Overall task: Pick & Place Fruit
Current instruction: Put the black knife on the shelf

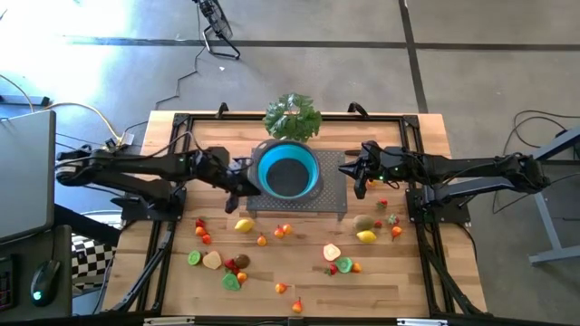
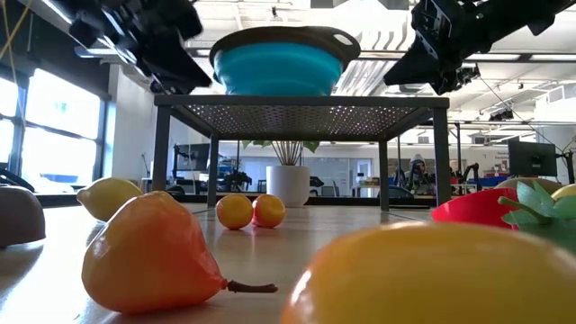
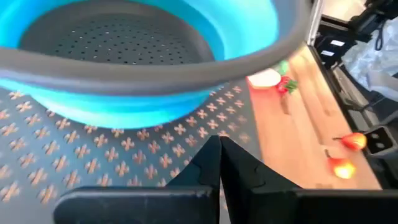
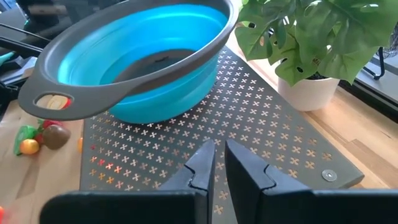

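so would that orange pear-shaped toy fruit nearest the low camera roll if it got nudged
Probably only a little. The orange pear-shaped toy fruit lies on its side on the wooden table, and its tapered end and thin brown stem would likely make it curve or pivot, not run straight. Its glossy, smooth skin may slip in a pinch. It looks rigid and probably light.

The left gripper (image 3: 220, 144) hangs over the perforated metal rack (image 3: 124, 155), fingers pressed together and empty. The blue bowl (image 3: 143, 59) sits on the rack just ahead. Off past the rack's edge, small fruit (image 3: 352, 141) lies on the wooden table (image 3: 298, 124).
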### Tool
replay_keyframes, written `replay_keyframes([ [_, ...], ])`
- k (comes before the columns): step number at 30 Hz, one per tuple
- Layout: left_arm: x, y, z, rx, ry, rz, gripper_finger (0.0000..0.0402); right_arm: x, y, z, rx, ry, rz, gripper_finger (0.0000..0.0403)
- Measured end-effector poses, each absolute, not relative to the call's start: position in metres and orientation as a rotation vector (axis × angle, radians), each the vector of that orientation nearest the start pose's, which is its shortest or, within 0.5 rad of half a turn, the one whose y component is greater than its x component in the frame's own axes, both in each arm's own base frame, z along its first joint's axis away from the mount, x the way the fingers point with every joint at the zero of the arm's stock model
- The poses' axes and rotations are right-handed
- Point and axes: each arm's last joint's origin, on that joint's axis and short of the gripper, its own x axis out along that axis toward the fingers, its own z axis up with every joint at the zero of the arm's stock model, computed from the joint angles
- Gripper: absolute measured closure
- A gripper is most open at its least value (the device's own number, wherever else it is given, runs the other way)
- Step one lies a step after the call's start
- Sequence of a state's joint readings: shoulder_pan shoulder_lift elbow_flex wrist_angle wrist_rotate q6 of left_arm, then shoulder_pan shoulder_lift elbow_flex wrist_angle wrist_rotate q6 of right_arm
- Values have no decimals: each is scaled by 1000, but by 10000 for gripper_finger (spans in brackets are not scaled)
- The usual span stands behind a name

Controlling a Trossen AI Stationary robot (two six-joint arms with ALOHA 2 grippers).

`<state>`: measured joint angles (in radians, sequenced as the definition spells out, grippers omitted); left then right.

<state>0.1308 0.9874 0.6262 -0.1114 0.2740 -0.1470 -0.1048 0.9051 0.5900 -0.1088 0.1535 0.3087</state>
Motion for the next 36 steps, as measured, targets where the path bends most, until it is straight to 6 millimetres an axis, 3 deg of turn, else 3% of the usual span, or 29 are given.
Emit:
replay_keyframes([
  [7,168,15,277,-205,376,-76,402,194,-26,253,301,370,-374,378],
  [12,152,14,286,-187,320,-38,402,193,-28,257,300,371,-439,398],
  [21,148,14,290,-170,294,-23,402,193,-32,312,294,404,-602,400],
  [29,148,14,290,-123,294,-29,402,202,-51,339,251,725,-740,400],
  [36,148,14,290,-123,294,-29,402,210,-89,340,290,1029,-696,400],
])
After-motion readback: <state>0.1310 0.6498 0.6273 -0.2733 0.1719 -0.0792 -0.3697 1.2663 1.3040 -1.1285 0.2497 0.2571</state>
